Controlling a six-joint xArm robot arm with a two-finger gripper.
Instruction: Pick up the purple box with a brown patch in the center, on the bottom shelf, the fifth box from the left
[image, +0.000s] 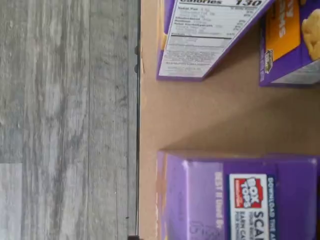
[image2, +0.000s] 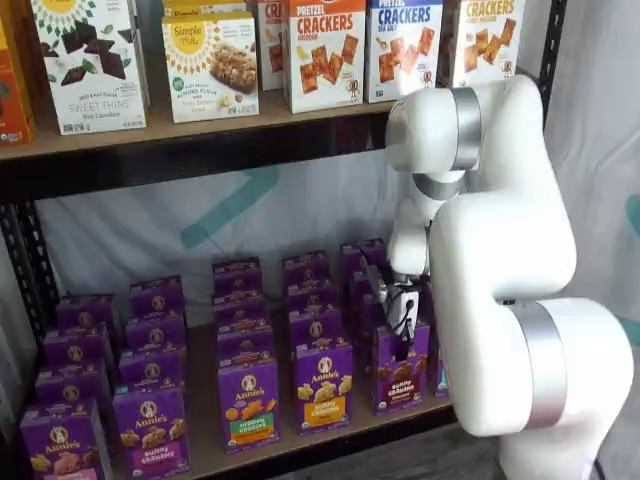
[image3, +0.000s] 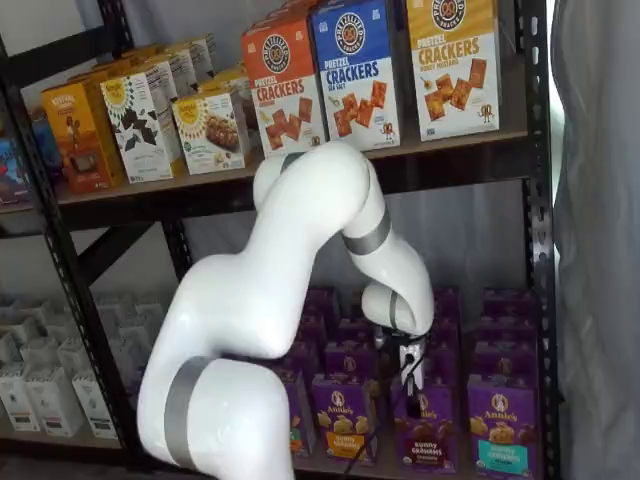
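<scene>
The purple box (image2: 400, 372), with brown cookies and a brown band, stands in the front row of the bottom shelf (image2: 204, 440). It also shows in a shelf view (image3: 421, 428). My gripper (image2: 404, 338) is down at the box, and shows in both shelf views (image3: 410, 372). Its black fingers are small and dark against the boxes, with no gap to read. In the wrist view a purple box top (image: 240, 197) with a Box Tops label lies on the tan board (image: 200, 117). Its front face is hidden.
A yellow-band purple box (image2: 322, 385) stands to the left of the target and a teal-band one (image3: 497, 432) to its right. More purple boxes fill the rows behind. Cracker boxes (image2: 322, 50) stand on the higher board. The wrist view shows grey floor (image: 65, 120) beyond the shelf edge.
</scene>
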